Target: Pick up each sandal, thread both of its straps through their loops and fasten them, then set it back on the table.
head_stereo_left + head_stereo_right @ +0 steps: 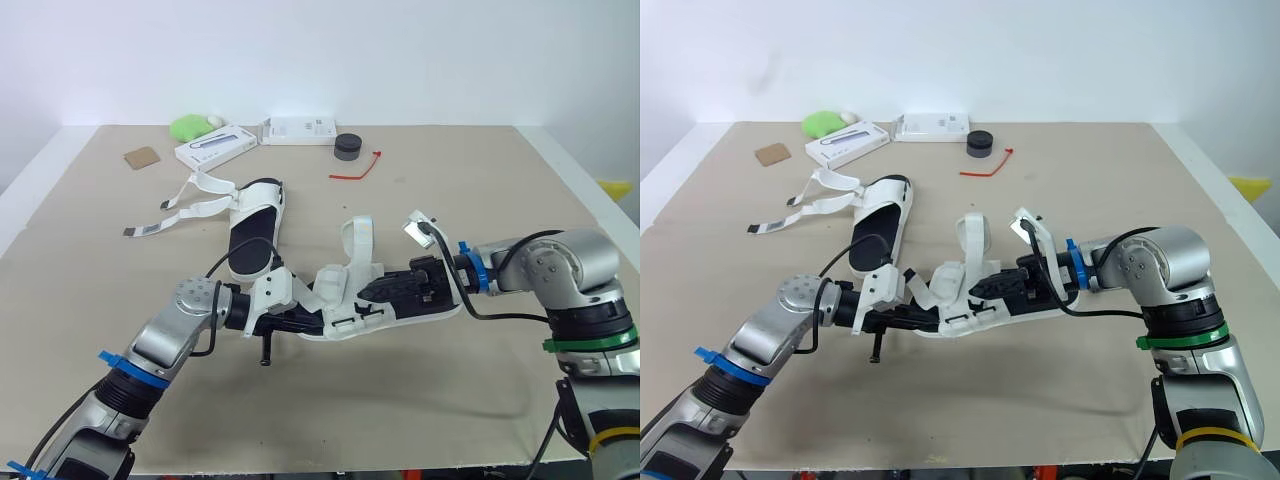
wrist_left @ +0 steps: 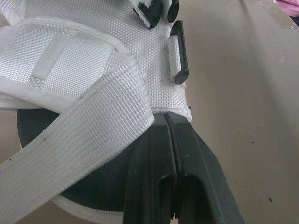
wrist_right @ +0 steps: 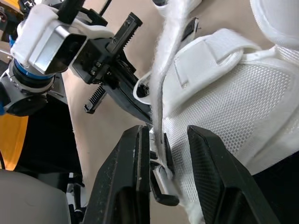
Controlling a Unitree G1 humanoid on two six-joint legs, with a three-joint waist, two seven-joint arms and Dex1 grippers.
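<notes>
One white sandal point(image 1: 392, 303) with a black insole is held just above the table's middle, between my two grippers. My left gripper point(image 1: 308, 318) is shut on its left end; in the left wrist view the black fingers point(image 2: 159, 154) press together at the white mesh edge, under a loose strap point(image 2: 88, 149). My right gripper point(image 1: 388, 290) reaches in from the right and is open. Its fingers point(image 3: 126, 177) straddle a white strap point(image 3: 161, 88) and a black loop point(image 3: 161, 196). A second sandal point(image 1: 255, 225) lies flat further back on the left, its straps point(image 1: 185, 210) splayed open.
Along the far edge of the table point(image 1: 480, 390) lie a green object point(image 1: 190, 125), two white boxes point(image 1: 215, 147) point(image 1: 300, 130), a black round piece point(image 1: 347, 147), a red tie point(image 1: 358, 170) and a brown card point(image 1: 142, 157).
</notes>
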